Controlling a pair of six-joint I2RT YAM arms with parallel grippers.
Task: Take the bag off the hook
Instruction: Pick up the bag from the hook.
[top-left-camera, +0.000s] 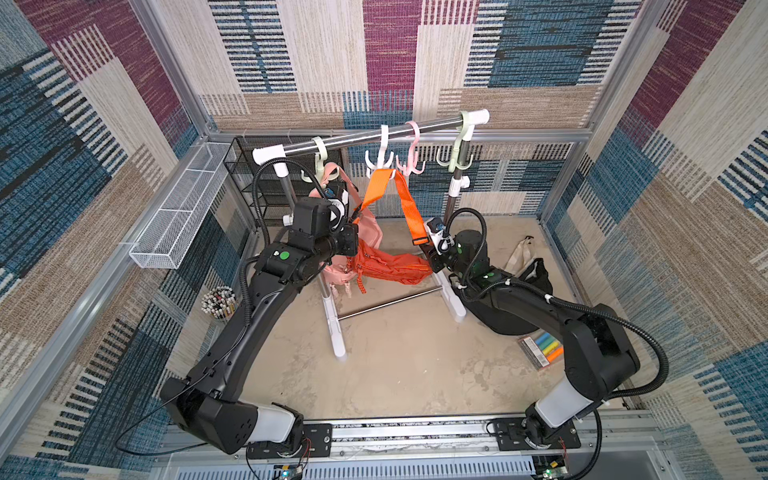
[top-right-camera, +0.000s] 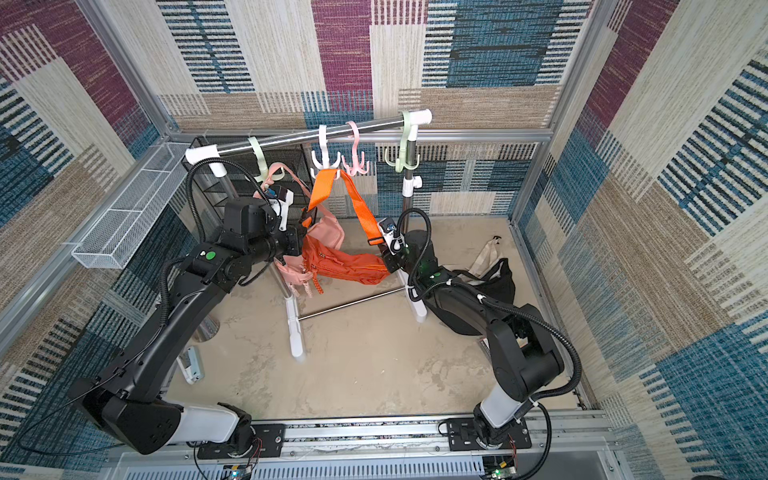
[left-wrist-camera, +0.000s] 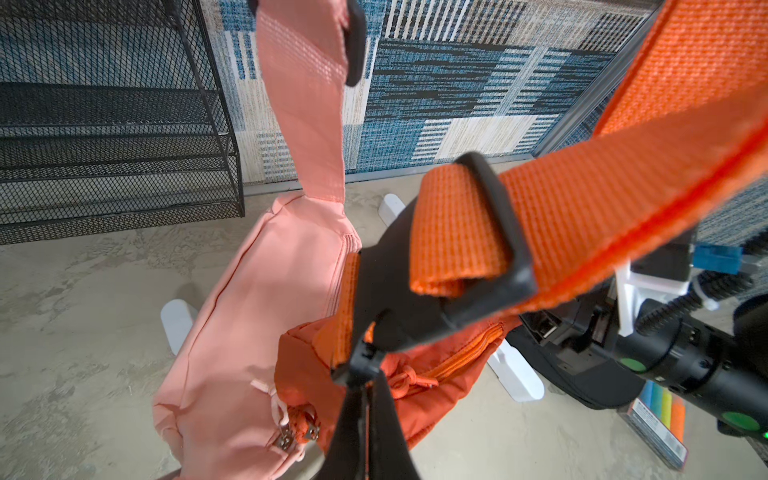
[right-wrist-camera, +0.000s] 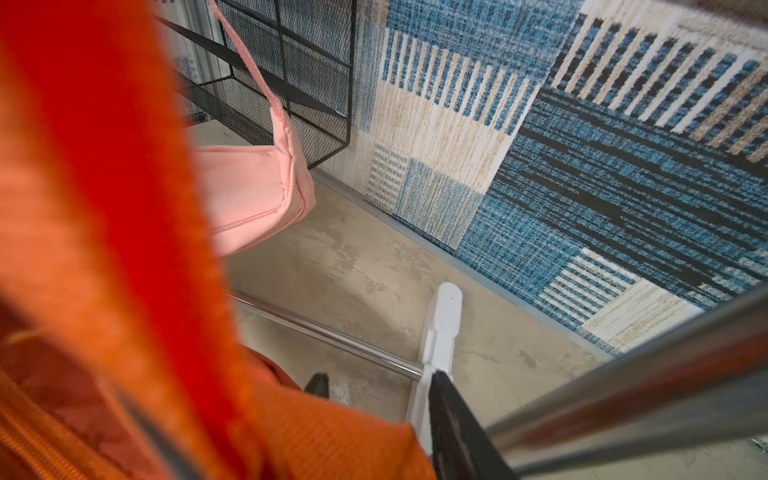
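An orange bag hangs low by its orange strap, which loops over a white hook on the chrome rail. My left gripper is shut, its tips against the black buckle on the strap's left run. My right gripper is at the bag's right end. Its fingers stand on either side of the orange webbing and close on it. A pink bag hangs just behind the orange one, from a pale green hook.
A black bag lies on the floor behind my right arm, with a pack of highlighters near it. A black mesh shelf, a white wire basket and a pen cup stand at left. The rack's white feet and lower crossbar sit below the bags.
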